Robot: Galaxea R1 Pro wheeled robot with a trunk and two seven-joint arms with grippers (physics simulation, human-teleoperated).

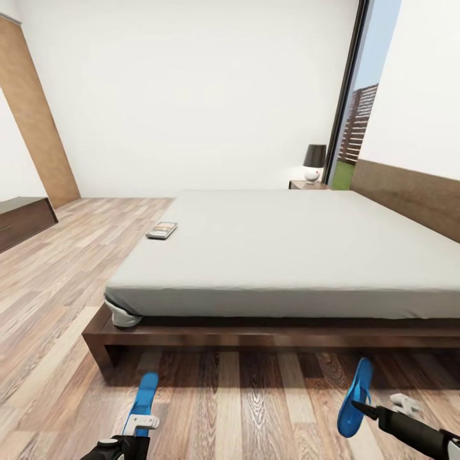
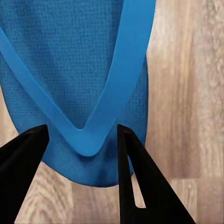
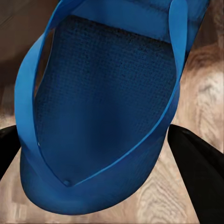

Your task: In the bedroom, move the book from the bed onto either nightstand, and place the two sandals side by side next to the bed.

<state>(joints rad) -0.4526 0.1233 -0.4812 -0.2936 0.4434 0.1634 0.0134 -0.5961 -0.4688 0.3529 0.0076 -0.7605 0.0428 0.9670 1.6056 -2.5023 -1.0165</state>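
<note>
Blue sandal (image 2: 79,60) (off the floor) between end effector (image 2: 81,149) fingers (image 2: 140,177)

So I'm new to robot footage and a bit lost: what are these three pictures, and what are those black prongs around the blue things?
It is a simulated two-armed robot in a bedroom. The wide picture comes from a camera on its head, looking down past the foot of a bed with a wooden frame. A small book lies near the mattress edge, and a lamp stands on a nightstand by the window. The other two pictures come from cameras on each wrist. The black prongs are gripper fingers. The left gripper straddles the strap of one blue sandal, which is up off the plank floor. The right gripper sits around the other sandal, which is tilted off the floor; whether either is firmly clamped is unclear.
</note>
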